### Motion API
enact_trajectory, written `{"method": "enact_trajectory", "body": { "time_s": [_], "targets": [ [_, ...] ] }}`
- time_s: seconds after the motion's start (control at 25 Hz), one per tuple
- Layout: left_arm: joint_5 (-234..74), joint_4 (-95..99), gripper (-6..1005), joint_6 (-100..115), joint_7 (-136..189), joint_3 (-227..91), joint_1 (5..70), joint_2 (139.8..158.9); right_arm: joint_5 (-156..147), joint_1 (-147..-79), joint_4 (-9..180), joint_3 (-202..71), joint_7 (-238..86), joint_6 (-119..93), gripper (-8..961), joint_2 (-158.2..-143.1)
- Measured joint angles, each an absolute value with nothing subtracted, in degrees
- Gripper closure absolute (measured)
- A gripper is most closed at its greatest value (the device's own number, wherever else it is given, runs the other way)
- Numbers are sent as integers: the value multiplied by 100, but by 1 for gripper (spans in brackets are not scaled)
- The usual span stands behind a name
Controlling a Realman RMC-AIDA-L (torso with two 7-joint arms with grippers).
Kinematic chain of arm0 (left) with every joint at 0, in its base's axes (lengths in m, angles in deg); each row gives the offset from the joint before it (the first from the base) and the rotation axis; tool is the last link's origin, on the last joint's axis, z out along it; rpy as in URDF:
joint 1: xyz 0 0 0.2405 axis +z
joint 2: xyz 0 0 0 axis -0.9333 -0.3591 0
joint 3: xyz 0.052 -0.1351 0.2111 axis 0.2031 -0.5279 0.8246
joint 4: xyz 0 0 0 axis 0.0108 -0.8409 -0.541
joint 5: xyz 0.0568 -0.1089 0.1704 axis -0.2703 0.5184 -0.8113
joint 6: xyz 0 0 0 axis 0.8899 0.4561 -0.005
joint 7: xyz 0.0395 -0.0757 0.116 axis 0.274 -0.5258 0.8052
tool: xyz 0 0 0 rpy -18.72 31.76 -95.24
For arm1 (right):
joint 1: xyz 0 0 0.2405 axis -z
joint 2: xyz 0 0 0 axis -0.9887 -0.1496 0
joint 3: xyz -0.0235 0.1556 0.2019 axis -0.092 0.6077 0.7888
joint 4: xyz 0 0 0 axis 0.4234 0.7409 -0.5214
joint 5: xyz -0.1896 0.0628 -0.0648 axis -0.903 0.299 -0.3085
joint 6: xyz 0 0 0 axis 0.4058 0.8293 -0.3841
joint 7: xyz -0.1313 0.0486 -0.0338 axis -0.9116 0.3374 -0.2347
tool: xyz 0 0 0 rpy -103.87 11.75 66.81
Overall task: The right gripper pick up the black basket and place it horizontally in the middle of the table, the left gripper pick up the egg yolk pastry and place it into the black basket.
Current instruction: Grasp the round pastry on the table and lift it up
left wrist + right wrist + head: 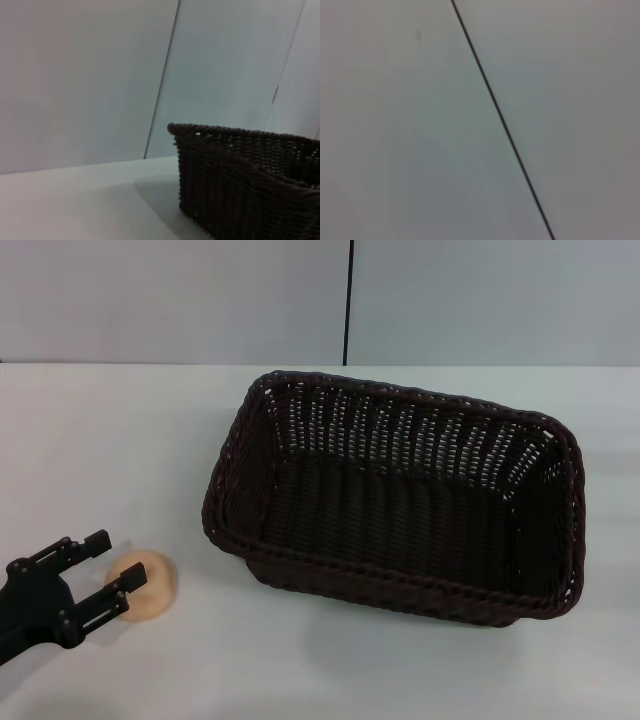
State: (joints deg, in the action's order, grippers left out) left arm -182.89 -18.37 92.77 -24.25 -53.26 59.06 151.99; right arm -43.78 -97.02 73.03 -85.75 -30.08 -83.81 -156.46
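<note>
L hand (113,572) over pastry (146,585); basket (400,502) right.

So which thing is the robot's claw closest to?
The egg yolk pastry: the left gripper has one finger over it, while the black basket sits farther right.

three views, one shared basket

the head camera looks down from above on the plain white table (420,670). the left wrist camera sits low near the tabletop, facing the dark woven wicker basket (250,180) side-on; both views share it. the right wrist camera faces only a pale wall.
</note>
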Motion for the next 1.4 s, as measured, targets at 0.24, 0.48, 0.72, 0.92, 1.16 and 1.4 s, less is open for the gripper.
{"method": "enact_trajectory", "body": {
  "time_s": [0.24,0.48,0.72,0.92,1.16,1.4],
  "targets": [
    [-18296,-1836,333,9062,-2424,-5307,5882,15204,-4375,-9738,7311,-8519,-3013,-8284,486,-15646],
    [-18299,-1836,332,8885,-2436,-5091,5878,15189,-4391,-9801,7298,-8514,-3014,-8205,486,-15640],
    [-18299,-1836,332,8879,-2437,-4993,5879,15192,-4383,-9878,7313,-8510,-3030,-8106,486,-15640],
    [-18309,-1836,347,8879,-2434,-4904,5886,15191,-4374,-9926,7314,-8510,-3038,-8001,485,-15648],
    [-18431,-1836,437,8907,-2414,-4885,5854,15181,-4373,-9966,7315,-8502,-3159,-7926,485,-15657],
    [-18437,-1836,546,8952,-2279,-4749,5847,15178,-4374,-9992,7322,-8500,-3163,-7869,485,-15658]
  ]
}}
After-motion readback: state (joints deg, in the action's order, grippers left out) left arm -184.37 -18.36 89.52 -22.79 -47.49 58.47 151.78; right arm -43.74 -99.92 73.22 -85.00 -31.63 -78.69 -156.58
